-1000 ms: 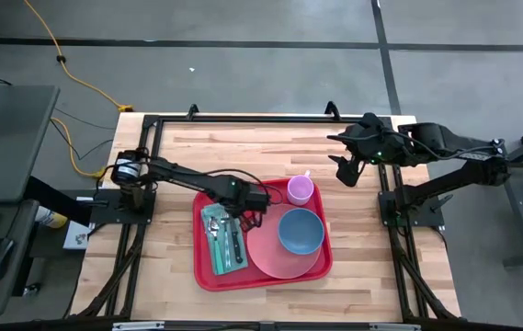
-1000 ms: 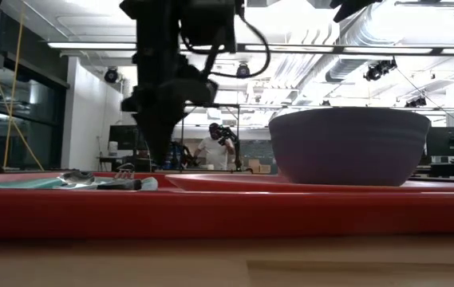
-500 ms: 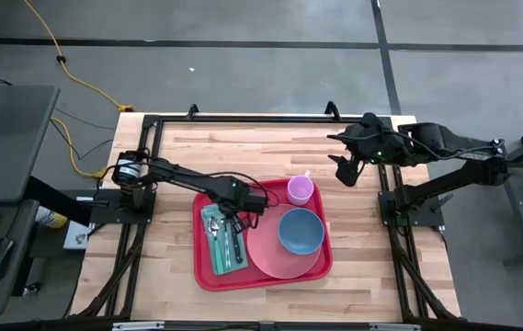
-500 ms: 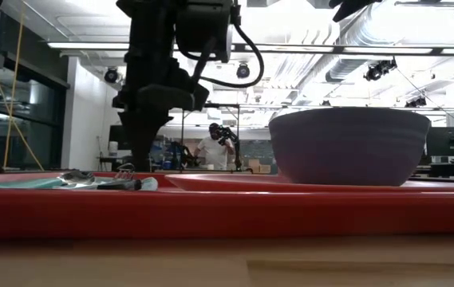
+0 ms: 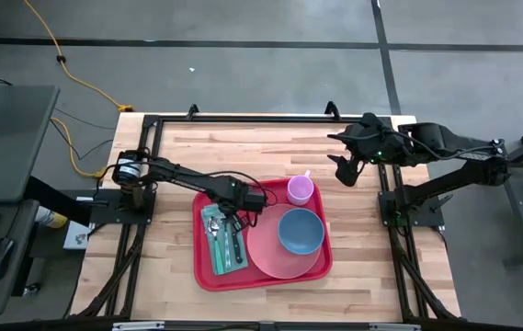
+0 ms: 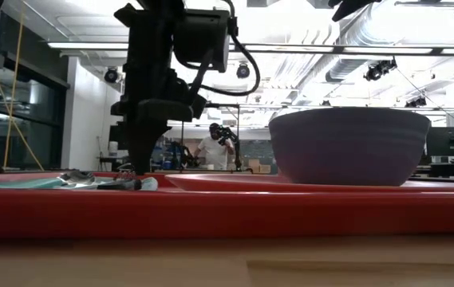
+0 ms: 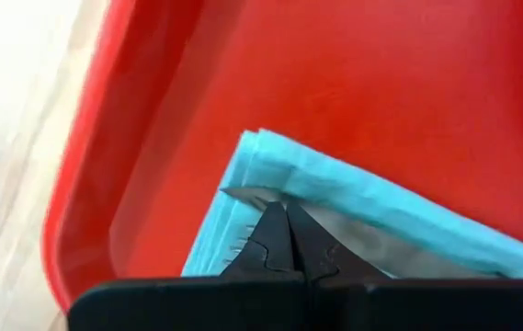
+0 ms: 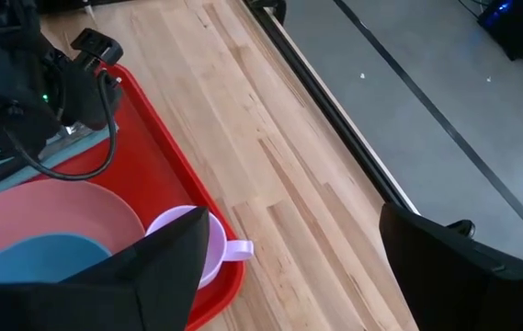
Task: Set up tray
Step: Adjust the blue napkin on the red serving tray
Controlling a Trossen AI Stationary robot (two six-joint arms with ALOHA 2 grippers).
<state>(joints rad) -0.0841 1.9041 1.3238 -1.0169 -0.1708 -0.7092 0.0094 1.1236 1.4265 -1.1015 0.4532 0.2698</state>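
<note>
The red tray (image 5: 201, 267) lies at the table's middle. Its left part holds a teal napkin (image 5: 217, 256) with cutlery (image 5: 234, 245) on top. The right part holds a pink plate (image 5: 266, 257) carrying a blue bowl (image 5: 300, 230), and a pink cup (image 5: 300, 190) sits in the far right corner. My left gripper (image 5: 225, 214) points straight down, shut, over the napkin's far end (image 7: 335, 188), its tips (image 7: 279, 219) just above a metal cutlery tip (image 7: 241, 194). My right gripper (image 5: 346, 173) hangs open, high over the table's far right. My left gripper comes from above with shut fingers over the far end of the cutlery (image 6: 123, 183) on the napkin. Whether its fingertips (image 6: 135, 163) touch the metal or the cloth, I cannot tell.
Bare wood surrounds the tray on every side. A black frame (image 5: 243, 118) runs along the table's far edge and both side edges. In the low view the bowl (image 6: 346, 147) looms large on the right, and a person (image 6: 215, 147) stands far off in the room.
My left gripper, staying shut, has shifted a little toward the table's left edge and sunk slightly toward the cutlery. Tray, napkin and dishes have not moved.
</note>
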